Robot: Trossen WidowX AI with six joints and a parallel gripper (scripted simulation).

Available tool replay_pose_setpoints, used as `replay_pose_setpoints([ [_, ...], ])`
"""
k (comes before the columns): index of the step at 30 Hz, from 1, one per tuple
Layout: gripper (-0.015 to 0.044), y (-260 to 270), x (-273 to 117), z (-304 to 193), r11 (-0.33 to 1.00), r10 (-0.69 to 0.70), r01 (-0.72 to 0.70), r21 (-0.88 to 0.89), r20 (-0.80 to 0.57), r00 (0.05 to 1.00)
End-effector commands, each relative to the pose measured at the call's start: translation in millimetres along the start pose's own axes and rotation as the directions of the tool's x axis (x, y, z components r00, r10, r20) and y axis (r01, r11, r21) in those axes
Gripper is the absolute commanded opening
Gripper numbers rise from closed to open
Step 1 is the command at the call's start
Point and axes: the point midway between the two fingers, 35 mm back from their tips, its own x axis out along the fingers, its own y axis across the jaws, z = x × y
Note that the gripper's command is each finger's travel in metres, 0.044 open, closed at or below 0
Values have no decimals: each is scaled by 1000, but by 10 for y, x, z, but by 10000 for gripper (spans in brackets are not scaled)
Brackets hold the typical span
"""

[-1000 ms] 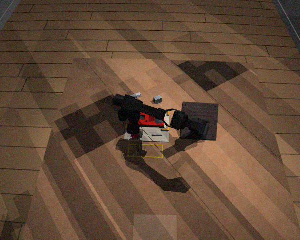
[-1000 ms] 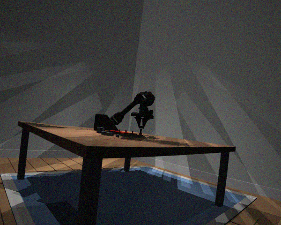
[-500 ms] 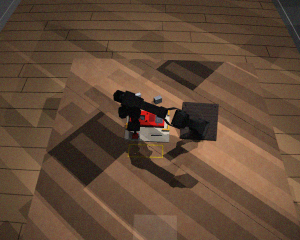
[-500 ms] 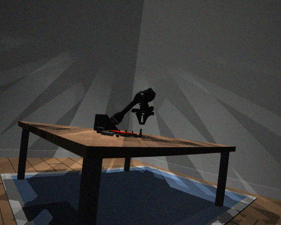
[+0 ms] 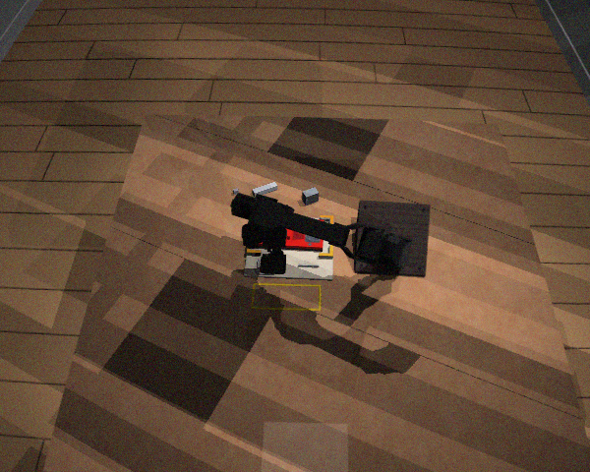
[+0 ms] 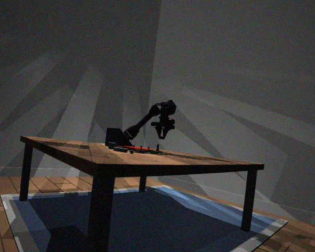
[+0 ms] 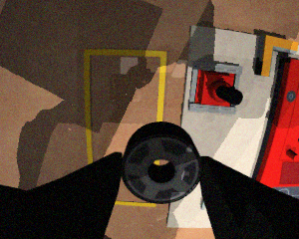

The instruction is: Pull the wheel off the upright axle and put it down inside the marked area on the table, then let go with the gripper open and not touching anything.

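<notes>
Two small grey blocks on the wooden table [image 5: 438, 315]: long bar [image 5: 264, 189], short cube [image 5: 310, 195], near each other. Red plate [image 5: 300, 239] adjoining white board [image 5: 305, 266], orange corner bracket [image 5: 327, 219] at its edge. Dark square base plate [image 5: 394, 210] beside them. Blue rug [image 6: 157, 217] beneath table; plank floor [image 5: 285, 50]; grey wall [image 6: 233, 67].
</notes>
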Motion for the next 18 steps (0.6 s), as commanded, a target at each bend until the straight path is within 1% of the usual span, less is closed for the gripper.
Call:
replay_pose_setpoints([
  [1, 0, 141, -12, -111, 1000, 5, -5, 6, 0, 1000],
  [8, 0, 347, -21, -286, 1000, 6, -6, 5, -1, 1000],
  [12, 0, 366, -17, -303, 1000, 6, -6, 5, -1, 1000],
  [18, 0, 367, 120, -301, 1000, 6, -6, 5, 0, 1000],
])
